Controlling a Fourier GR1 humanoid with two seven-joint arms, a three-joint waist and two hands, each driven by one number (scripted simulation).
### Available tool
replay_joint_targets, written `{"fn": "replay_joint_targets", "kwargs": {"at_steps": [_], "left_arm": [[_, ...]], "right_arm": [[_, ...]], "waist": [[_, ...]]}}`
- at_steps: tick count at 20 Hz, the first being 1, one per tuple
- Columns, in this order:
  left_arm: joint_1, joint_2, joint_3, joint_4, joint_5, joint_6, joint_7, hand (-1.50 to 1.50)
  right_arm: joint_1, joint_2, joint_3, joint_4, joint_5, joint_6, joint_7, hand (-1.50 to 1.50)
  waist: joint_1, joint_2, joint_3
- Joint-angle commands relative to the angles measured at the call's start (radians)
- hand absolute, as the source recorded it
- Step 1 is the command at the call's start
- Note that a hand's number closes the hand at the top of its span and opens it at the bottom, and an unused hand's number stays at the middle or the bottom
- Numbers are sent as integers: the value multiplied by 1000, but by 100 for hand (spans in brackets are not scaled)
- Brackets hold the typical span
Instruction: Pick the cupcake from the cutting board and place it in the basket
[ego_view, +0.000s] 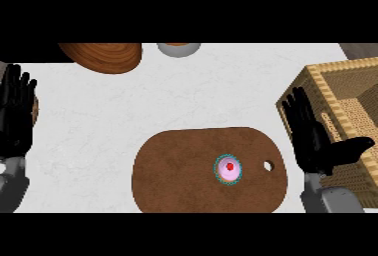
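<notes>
Head view: steep look down at white counter
Cupcake: pink frosting, red dot on top, teal wrapper; sits upright on board, right of board's centre, not touched by either hand
Board: brown wood, rounded, at 6 o'clock of view; small hole near its right edge, just beside cupcake at cupcake's 3 o'clock
Basket: tan woven, square-walled, at 3 o'clock of view; runs off right edge; well apart from cupcake, just right of board
R hand: black, fingers straight and spread, pointing to 12 o'clock; thumb out toward 3 o'clock; lies over basket's left wall, between board and basket inside; holds nothing; grey forearm comes in from approx 5 o'clock
L hand: black, at 9 o'clock by left edge, fingers straight and up, spread, resting; holds nothing
Wood bowl: brown, ringed grain, at 11 o'clock, cut by top edge
Grey bowl: small, at 12 o'clock, mostly cut off by top edge; just right of wood bowl, apart from it
</notes>
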Motion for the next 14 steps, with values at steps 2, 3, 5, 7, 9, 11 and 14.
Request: {"fn": "replay_joint_targets", "kwargs": {"at_steps": [2, 3, 5, 7, 9, 11, 14], "left_arm": [[4, 35, -32, 31, -32, -56, 84, 0], [-6, 25, -93, 32, -65, -44, 127, 0], [-3, 47, -148, 88, -97, -66, 185, 0], [36, 13, -187, 99, -80, -94, 198, 0], [24, -1, -212, 109, -81, -113, 215, 0], [9, -25, -243, 108, -105, -96, 236, 0], [-2, 2, -224, 106, -94, -123, 258, 0]], "right_arm": [[118, 44, -24, -70, -35, 58, -178, 150], [100, 24, -85, -44, -75, 91, -218, 150], [127, 62, -94, -106, -100, 118, -328, 150], [23, -22, -36, -213, 104, 125, -502, 150], [34, 170, 63, -250, 62, 112, -611, 150], [101, 183, 147, -235, 272, -96, -676, -150], [175, 186, 247, -275, 336, -393, -642, -150]], "waist": [[-3, 10, 0], [-9, 11, 1], [-37, 11, 3], [-56, -4, 0], [-27, 5, 2], [-26, 6, -2], [-16, 4, -3]]}}
